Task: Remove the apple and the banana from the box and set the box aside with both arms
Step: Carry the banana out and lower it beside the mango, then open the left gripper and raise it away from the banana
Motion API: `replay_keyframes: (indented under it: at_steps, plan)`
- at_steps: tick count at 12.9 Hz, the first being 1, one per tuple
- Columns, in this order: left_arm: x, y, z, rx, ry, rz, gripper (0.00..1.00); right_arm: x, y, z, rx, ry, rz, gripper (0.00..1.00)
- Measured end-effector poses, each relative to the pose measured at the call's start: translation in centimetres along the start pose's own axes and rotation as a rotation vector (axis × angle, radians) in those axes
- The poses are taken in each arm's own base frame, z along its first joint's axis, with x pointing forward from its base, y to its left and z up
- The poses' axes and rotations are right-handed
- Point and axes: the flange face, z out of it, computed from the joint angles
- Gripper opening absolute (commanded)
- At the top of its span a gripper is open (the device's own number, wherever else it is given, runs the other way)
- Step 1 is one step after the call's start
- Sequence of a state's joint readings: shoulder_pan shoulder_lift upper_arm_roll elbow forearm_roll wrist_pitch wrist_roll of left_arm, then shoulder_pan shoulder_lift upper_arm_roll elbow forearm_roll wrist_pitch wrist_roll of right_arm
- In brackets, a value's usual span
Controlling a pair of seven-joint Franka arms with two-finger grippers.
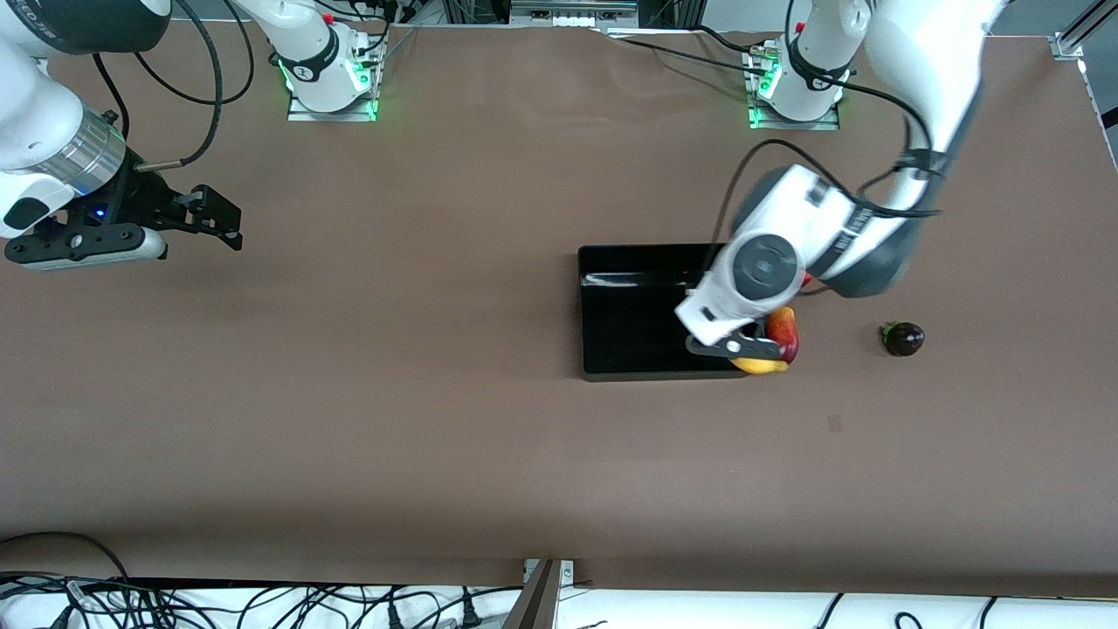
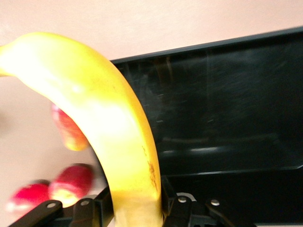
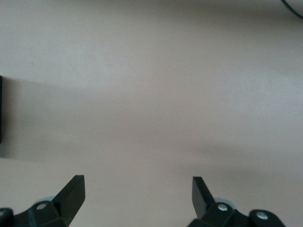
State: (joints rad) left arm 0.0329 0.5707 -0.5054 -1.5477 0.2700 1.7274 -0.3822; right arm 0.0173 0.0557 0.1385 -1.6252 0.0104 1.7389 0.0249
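Observation:
My left gripper (image 1: 753,354) is shut on the long yellow banana (image 1: 762,365) and holds it over the corner of the black box (image 1: 638,306) that is nearer the camera, toward the left arm's end. In the left wrist view the banana (image 2: 109,132) stands between the fingers of my left gripper (image 2: 135,205), with the box (image 2: 227,109) under and beside it. A red-yellow fruit (image 1: 787,335) lies against the box's edge. Blurred red fruits (image 2: 71,182) show on the table beside the box. The dark purple fruit (image 1: 902,339) lies farther toward the left arm's end. My right gripper (image 1: 236,227) is open.
My right arm waits above the bare brown table at its own end, and its wrist view shows its gripper (image 3: 138,189) over bare table and a sliver of the box (image 3: 1,109). Cables lie along the table's front edge (image 1: 262,603).

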Motion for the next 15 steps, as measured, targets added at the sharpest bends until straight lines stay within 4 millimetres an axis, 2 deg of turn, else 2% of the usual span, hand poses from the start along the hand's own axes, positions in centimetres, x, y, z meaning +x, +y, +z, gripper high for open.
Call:
replay_keyframes:
  at_steps: [3,4,5,9,11,13,15]
  plan:
    - [1.8,-10.5,2.7,-0.049,-0.051,0.117,0.00,0.0,0.0,0.0,0.000,0.000,0.000,1.00]
    - [1.9,-13.6,4.0,-0.066,-0.068,0.140,0.00,0.0,0.0,0.0,0.000,0.000,0.000,1.00]
    - [1.9,-15.7,5.3,-0.069,-0.081,0.162,0.00,0.0,0.0,0.0,0.000,0.000,0.000,1.00]
    - [1.8,-20.7,10.8,-0.068,-0.011,0.276,0.00,0.0,0.0,0.0,0.000,0.000,0.000,1.00]
    - [1.2,-22.3,14.0,-0.080,0.042,0.309,0.03,0.0,0.0,0.0,0.000,0.000,0.000,1.00]
    - [0.6,-22.4,16.5,-0.076,0.076,0.328,1.00,0.0,0.0,0.0,0.000,0.000,0.000,1.00]
    - [0.4,-22.5,16.9,-0.080,0.081,0.328,1.00,0.0,0.0,0.0,0.000,0.000,0.000,1.00]
